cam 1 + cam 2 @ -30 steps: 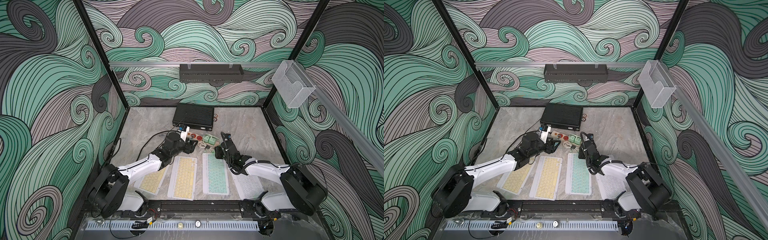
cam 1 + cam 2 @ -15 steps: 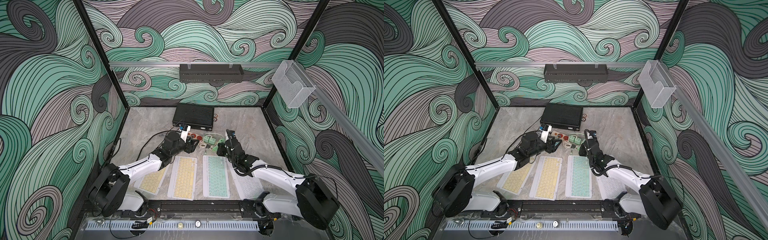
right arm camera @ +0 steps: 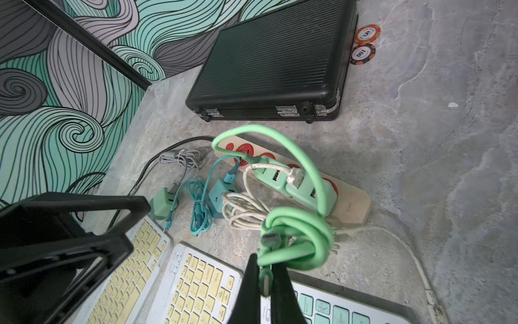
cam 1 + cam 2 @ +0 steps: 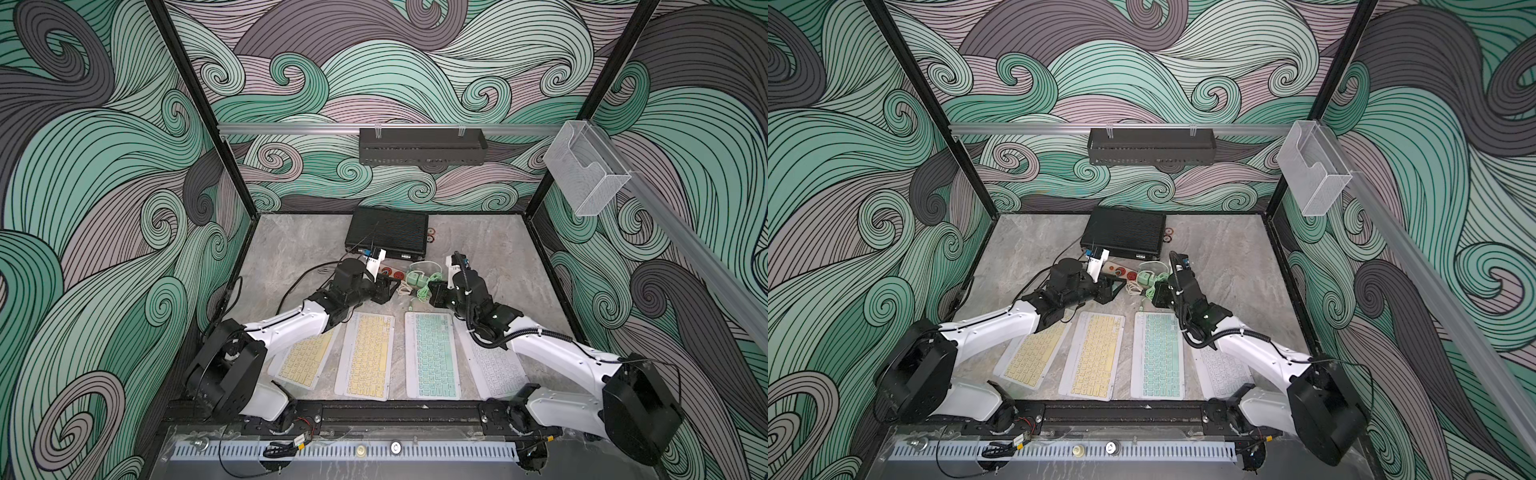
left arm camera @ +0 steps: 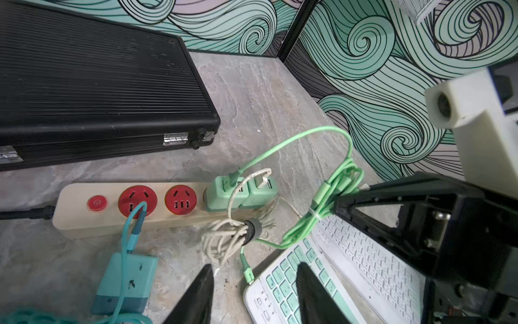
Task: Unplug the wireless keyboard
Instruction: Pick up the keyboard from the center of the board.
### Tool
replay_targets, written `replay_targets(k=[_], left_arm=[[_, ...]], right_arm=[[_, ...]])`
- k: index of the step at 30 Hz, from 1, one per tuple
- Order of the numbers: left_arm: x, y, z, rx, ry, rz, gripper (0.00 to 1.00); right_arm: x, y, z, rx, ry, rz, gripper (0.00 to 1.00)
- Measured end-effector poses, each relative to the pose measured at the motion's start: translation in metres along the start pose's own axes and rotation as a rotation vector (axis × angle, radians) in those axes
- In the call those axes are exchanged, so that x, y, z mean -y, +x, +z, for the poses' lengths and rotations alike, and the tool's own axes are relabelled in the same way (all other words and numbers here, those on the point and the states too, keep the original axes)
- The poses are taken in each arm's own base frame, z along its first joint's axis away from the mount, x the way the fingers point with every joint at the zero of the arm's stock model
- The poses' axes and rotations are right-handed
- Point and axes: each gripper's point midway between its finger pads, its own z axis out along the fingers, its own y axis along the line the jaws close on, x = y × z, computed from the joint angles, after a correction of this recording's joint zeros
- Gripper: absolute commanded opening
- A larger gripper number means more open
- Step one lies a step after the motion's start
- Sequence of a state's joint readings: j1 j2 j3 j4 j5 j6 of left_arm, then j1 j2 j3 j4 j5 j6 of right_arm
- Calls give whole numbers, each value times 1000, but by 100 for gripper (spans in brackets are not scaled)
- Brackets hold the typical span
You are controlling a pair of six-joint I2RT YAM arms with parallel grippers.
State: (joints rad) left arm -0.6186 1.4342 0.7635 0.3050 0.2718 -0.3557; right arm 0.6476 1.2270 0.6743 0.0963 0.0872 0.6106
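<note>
Right tool [image 3: 265, 283] has just pinched shut on the looped light-green charging cable [image 3: 297, 238], whose plug [image 5: 248, 276] still sits in the mint-keyed white wireless keyboard [image 4: 432, 353] close beside that tool, so unplugging remains undone; left tool [image 5: 255, 269], partly spread and empty, hovers near that plug.

Power strip [image 4: 392, 273] between case [image 4: 388, 232] and keyboards [image 4: 432, 353].

Both top views look steeply down from high above the table's [image 4: 286, 253] near edge toward its far edge, taking in the whole surface. Each wrist camera sits low and close, facing the far edge; both share the power strip [image 5: 84, 221], black case [image 5: 84, 78] and mint-keyed keyboard [image 5: 277, 286].
</note>
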Motion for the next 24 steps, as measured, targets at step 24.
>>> replay_targets(k=[24], left_arm=[[5,63,26,-163,148,-245,55]], right_arm=[[-17,-13,-6,13,-59,85,0]])
